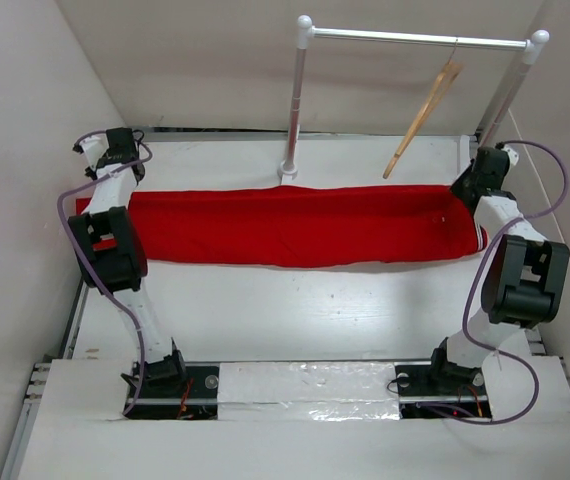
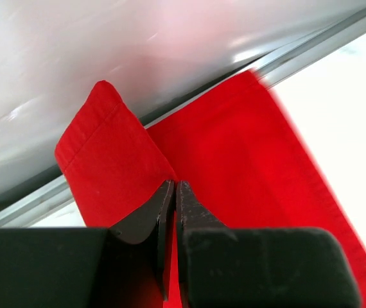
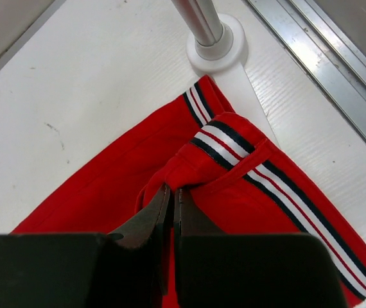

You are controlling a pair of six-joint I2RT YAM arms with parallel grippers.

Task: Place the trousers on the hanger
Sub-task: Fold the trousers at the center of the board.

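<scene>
Your left claw [image 2: 172, 187] is all but shut, its dark jaws pressed together on a fold of the red trousers [image 1: 295, 225]. The plain hemmed end of the cloth stands up just beyond the claw, close against the pale side wall [image 2: 106, 38]. Your right claw [image 3: 170, 192] is closed to the same narrow slit on the other end of the garment. It grips a bunched edge just short of the striped band [image 3: 234, 144] of white, dark and red, with the round white foot [image 3: 228, 52] of the clothes rail a little further beyond. Between your two claws the trousers are stretched in one long strip, held up off the white table [image 1: 295, 310] at both ends, reaching from one claw to the other. The wooden hanger [image 1: 423, 118] hangs tilted by its hook from the white rail [image 1: 415, 38]. It sits beyond your right claw and a little toward your left one, well apart from your left claw, and neither claw touches it.
</scene>
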